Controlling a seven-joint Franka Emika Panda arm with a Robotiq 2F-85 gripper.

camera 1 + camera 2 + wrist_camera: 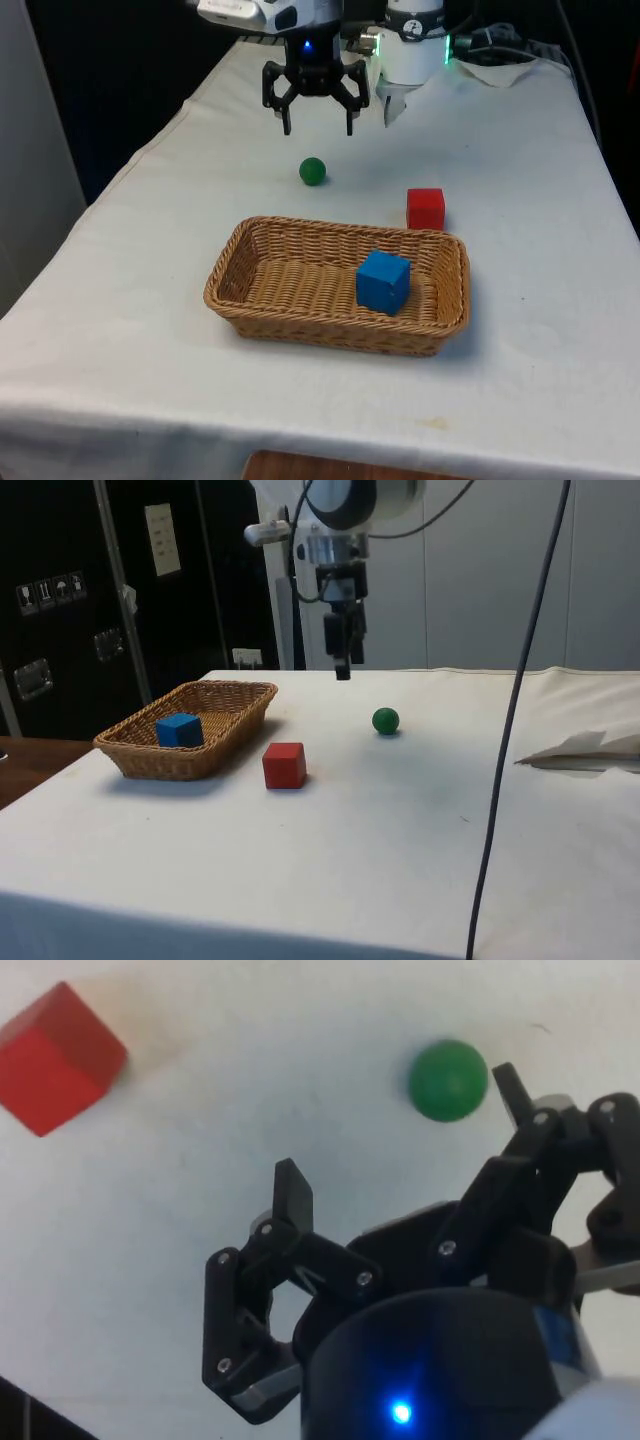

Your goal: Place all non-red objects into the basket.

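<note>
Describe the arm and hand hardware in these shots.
White, rounded arm segments with a grey joint cap in the side view. The hand is black: two slim fingers on open linkage frames with visible silver screw heads, under a rounded black housing. Black cables loop above the wrist.

A small green ball (313,171) rests on the white-clothed counter (530,200), beyond the far rim of the oblong woven wicker basket (300,325) and well apart from it. A blue cube (383,281) sits inside the basket, toward the front view's right end. A red cube (425,209) stands on the cloth just beside the basket's far right corner.
</note>
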